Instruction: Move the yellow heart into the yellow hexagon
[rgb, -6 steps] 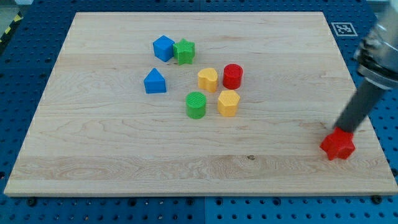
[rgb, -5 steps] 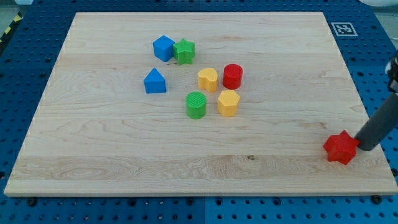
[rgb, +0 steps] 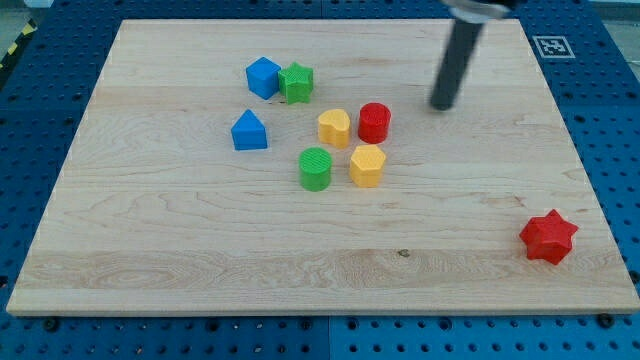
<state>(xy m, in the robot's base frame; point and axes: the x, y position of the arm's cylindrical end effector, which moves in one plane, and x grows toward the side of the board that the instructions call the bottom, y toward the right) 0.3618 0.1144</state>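
The yellow heart (rgb: 334, 128) lies near the board's middle, just left of a red cylinder (rgb: 374, 122). The yellow hexagon (rgb: 367, 165) sits a short way below and to the right of the heart, with a small gap between them. My tip (rgb: 442, 106) rests on the board up and to the right of this cluster, a block's width or so right of the red cylinder and touching no block.
A green cylinder (rgb: 315, 168) stands left of the hexagon. A blue cube (rgb: 263, 77) and a green star (rgb: 296, 82) touch near the view's top. A blue triangular block (rgb: 248, 131) lies left of the heart. A red star (rgb: 548, 237) sits at bottom right.
My tip has left the red star at the board's bottom right and moved up and left to near the red cylinder. The red star had shifted slightly right and down.
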